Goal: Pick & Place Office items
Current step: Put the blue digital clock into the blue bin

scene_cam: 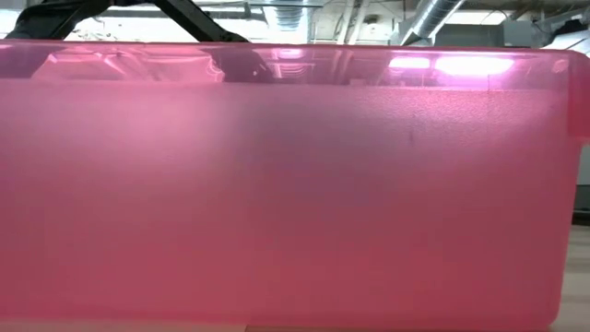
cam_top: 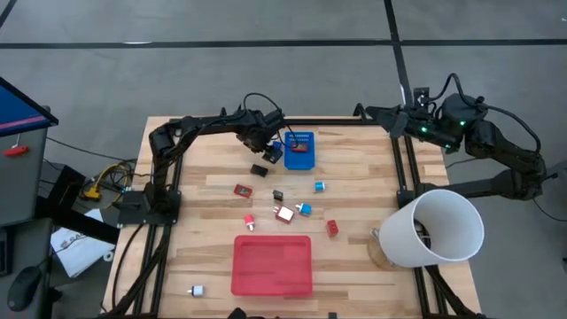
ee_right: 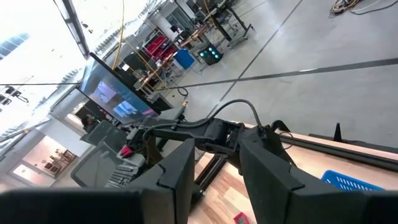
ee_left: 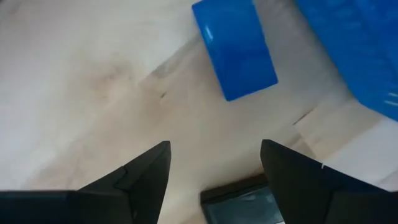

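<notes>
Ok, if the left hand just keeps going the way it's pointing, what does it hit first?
Probably bare tabletop: the open left hand points down at the wood. A blue piece lies just beyond; depth is unclear.

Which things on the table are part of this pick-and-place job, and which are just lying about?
Job:
- small red, blue, black and silver office pieces
- flat red rectangular tray
- small blue perforated bin
- left gripper, fingers open, by the bin

Lying about:
- large white paper cup

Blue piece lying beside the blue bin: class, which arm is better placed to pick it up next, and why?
Probably the left. Its tool hangs open just over the blue piece beside the blue bin. The right tool is raised at the table's far right corner, well away from the pieces.
</notes>
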Tool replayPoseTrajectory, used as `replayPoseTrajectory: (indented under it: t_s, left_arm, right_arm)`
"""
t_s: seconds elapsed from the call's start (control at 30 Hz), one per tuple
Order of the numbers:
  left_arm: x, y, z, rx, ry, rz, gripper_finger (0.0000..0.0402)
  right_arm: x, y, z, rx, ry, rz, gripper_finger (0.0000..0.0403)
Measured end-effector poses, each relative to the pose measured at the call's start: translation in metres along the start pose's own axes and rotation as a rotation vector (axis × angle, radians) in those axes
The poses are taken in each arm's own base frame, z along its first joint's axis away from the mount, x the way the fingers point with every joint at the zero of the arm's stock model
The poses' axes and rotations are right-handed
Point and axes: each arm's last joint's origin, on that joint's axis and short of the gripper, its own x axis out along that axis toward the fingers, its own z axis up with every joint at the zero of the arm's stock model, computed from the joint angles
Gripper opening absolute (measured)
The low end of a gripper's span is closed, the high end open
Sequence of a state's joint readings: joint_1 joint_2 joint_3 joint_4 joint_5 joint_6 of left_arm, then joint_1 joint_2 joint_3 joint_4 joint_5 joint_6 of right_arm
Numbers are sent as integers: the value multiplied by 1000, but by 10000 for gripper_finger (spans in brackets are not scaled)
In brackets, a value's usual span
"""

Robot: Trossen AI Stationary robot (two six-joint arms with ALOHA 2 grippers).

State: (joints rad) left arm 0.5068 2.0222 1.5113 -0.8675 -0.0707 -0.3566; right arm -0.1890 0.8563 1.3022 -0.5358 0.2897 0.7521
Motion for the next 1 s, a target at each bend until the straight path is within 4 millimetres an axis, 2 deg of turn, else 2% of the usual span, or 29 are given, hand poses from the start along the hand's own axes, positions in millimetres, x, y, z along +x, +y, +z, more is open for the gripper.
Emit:
replayPoseTrajectory:
  t_s: [0.17, 0.27, 0.4, 0.53, 0.67, 0.8, 0.9, 0.97, 1.0]
  left_arm:
    - [-8, -4, 6, 154, -63, -50, 246]
    - [-20, -12, 8, 265, -132, -114, 246]
    - [-53, -20, 2, 367, -248, -195, 246]
    - [-91, -15, -18, 436, -450, -353, 246]
    - [-104, 9, -46, 269, -601, -483, 221]
    - [-87, 30, -64, -21, -662, -672, 153]
    - [-76, 37, -63, -217, -698, -803, 79]
    - [-73, 39, -53, -288, -717, -843, 26]
    - [-69, 40, -48, -325, -697, -836, 14]
  right_arm:
    - [-2, 0, 0, 0, 1, -1, 123]
    - [-6, 0, 2, 4, -9, 10, 123]
    - [-14, 0, 3, 7, -28, 19, 123]
    - [-20, 1, 4, 0, -43, 26, 123]
    - [-25, 2, 4, -4, -52, 28, 123]
    - [-26, 4, 2, -6, -51, 26, 123]
    - [-27, 5, 1, -14, -53, 24, 123]
    - [-27, 5, 1, -14, -57, 20, 123]
    - [-27, 5, 1, -15, -56, 19, 123]
